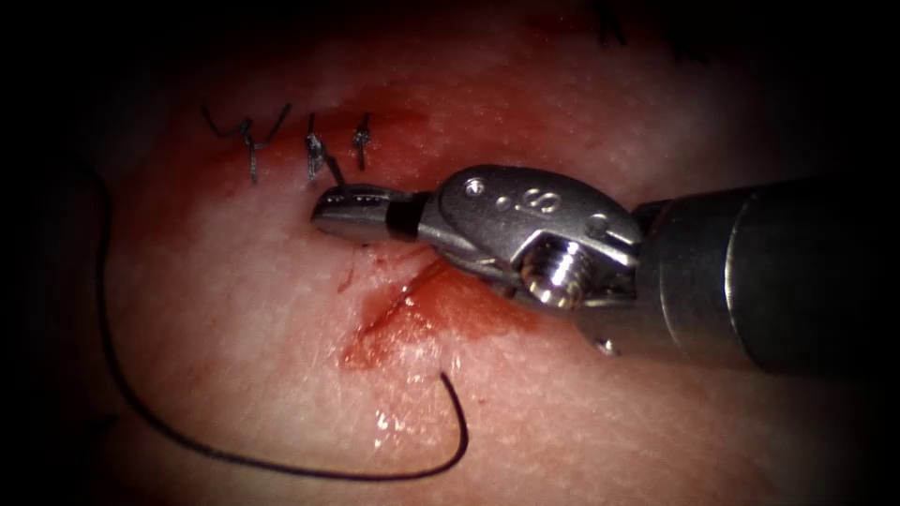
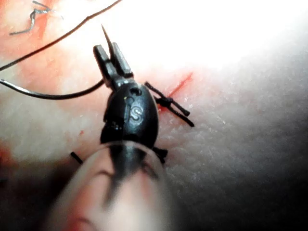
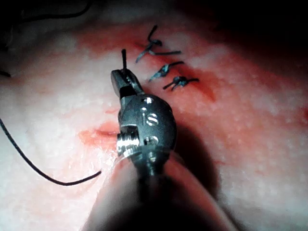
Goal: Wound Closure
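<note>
The right tool (image 1: 349,212) comes in from the right, above the cut (image 1: 398,305). Its jaws are shut on a short thread end (image 1: 333,173) beside the tied stitches (image 1: 314,150). In the right wrist view the same jaws (image 3: 124,79) pinch that stub of thread (image 3: 123,55). The left tool (image 2: 113,57) is shut on the needle near its tip, and the sharp point (image 2: 104,32) sticks out past the jaws, clear of the tissue. A long black thread (image 1: 281,466) loops across the tissue and enters it just below the cut.
Three knotted stitches with cut ends sit in a row on the tissue (image 1: 248,141) (image 1: 361,141) (image 3: 166,70). Red fluid (image 1: 412,323) pools around the cut. Another knot (image 2: 168,103) lies beside the left tool. The right tool's thick shaft (image 1: 769,272) covers the right side.
</note>
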Robot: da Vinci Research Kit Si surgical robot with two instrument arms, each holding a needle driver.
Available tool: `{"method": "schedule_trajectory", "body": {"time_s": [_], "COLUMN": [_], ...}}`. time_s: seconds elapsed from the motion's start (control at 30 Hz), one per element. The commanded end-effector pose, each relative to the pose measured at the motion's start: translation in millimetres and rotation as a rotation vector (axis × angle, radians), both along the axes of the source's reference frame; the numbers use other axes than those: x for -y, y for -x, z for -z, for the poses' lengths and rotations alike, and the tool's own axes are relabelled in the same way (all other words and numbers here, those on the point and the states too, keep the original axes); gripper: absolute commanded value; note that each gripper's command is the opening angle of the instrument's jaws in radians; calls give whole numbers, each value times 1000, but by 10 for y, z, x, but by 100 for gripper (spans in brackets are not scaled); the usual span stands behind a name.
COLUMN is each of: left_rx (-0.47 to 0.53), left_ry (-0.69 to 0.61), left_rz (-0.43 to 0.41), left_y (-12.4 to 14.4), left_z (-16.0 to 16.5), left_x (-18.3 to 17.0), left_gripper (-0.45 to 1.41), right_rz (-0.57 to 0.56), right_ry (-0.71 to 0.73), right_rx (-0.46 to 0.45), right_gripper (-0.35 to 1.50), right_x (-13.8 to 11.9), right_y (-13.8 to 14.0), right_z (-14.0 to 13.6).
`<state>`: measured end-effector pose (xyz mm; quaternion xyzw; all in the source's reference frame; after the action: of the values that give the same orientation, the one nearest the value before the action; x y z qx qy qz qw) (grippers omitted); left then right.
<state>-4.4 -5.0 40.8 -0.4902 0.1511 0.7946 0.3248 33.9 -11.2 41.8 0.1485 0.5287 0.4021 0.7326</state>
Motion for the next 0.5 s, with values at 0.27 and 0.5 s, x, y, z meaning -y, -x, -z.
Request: {"method": "schedule_trajectory", "body": {"time_s": [0.27,0.5], "left_rx": [171,238], "left_ry": [-6,-24], "left_rz": [-188,-266], "left_y": [49,72], "left_z": [-20,-32], "left_x": [43,61], "left_gripper": [-45,-45], "right_rz": [3,41], "right_ry": [45,45], "right_rx": [-54,-75], "right_gripper": [123,145], "right_x": [4,18], "right_y": [14,51], "right_z": [1,10]}}
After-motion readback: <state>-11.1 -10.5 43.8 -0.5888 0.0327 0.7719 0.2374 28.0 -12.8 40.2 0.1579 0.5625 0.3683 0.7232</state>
